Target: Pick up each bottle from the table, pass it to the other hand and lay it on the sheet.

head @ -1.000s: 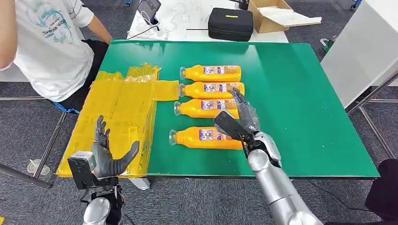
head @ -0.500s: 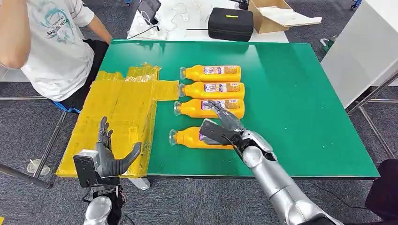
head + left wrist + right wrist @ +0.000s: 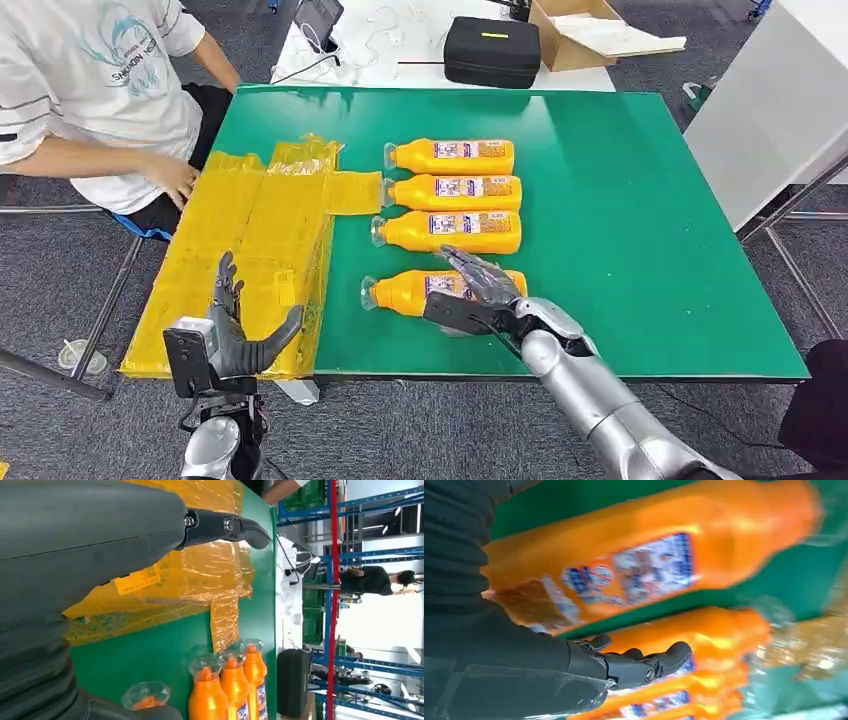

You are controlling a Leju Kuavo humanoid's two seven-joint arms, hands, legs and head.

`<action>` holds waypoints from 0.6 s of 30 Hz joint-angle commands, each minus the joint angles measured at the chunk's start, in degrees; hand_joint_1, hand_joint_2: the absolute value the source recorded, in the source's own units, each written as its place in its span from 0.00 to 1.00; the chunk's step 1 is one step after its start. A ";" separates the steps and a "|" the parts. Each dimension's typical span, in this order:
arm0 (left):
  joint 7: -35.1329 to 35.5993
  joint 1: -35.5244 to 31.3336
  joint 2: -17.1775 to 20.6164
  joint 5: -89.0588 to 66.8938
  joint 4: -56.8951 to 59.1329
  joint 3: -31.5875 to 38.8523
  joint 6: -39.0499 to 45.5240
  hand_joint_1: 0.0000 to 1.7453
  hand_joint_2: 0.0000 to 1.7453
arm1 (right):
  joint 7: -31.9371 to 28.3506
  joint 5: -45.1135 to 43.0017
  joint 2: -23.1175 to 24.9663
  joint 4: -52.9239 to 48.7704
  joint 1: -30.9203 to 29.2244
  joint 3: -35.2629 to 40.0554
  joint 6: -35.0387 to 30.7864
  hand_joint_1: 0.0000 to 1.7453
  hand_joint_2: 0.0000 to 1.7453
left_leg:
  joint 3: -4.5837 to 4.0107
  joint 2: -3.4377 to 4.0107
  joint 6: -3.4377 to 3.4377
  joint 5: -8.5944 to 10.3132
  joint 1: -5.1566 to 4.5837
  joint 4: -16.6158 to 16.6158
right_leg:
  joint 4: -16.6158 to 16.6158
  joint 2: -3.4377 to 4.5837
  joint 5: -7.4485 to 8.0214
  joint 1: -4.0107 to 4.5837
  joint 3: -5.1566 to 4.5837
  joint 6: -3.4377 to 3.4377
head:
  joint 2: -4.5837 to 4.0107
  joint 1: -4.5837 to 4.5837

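Observation:
Four orange bottles lie side by side on the green table [image 3: 640, 220]. The nearest bottle [image 3: 405, 292] [image 3: 649, 565] lies apart from the other three [image 3: 450, 190] [image 3: 230, 690]. My right hand [image 3: 478, 292] [image 3: 574, 665] is spread over the nearest bottle's label end, its fingers [image 3: 649, 665] stretched out and the thumb on the near side; it has no grip on the bottle. My left hand [image 3: 236, 335] [image 3: 100, 535] is held up, fingers apart and holding nothing, at the near edge of the yellow sheet [image 3: 250, 240] [image 3: 200, 575].
A person in a white shirt sits at the table's left, one hand [image 3: 175, 178] on the sheet's far-left edge. Behind the green table, a white table carries a black case [image 3: 490, 50] and a cardboard box [image 3: 580, 35]. A white cabinet [image 3: 770, 100] stands at the right.
My right hand has moved toward me and lower, from the third bottle onto the nearest one. The person's arm has come down to the sheet. My left hand has barely moved.

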 commanded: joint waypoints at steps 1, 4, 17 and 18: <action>0.44 -1.16 0.87 -0.40 3.12 0.78 -0.09 0.00 1.00 | 2.90 2.54 -4.43 3.12 -1.00 0.59 -1.61 0.00 1.00 | 0.49 -0.02 0.12 -0.10 -0.08 -0.12 | -0.10 -0.15 -0.14 -0.02 0.51 -0.10 | -0.02 0.00; 1.01 -0.55 0.83 -0.23 3.27 0.78 -0.13 0.00 1.00 | 3.87 3.63 -4.00 4.29 -1.06 -0.91 -2.21 0.00 1.00 | 0.13 0.01 0.05 -0.02 -0.03 -0.05 | -0.04 -0.04 -0.02 -0.01 0.13 -0.04 | -0.02 0.00; 1.45 -0.69 0.93 -0.04 3.58 0.74 -0.35 0.00 1.00 | 5.11 6.52 -2.62 8.65 -2.90 -0.34 -1.09 0.00 1.00 | 0.33 0.16 0.09 -0.08 -0.06 -0.09 | -0.06 0.06 -0.05 -0.02 0.29 -0.08 | -0.02 0.00; 1.48 -0.86 0.92 -0.04 3.75 0.66 -0.42 0.00 1.00 | 5.15 6.65 -2.40 9.51 -3.25 -0.11 -0.67 0.00 1.00 | 0.42 0.17 0.10 -0.10 -0.06 -0.11 | -0.08 0.05 -0.07 -0.02 0.38 -0.09 | -0.02 0.00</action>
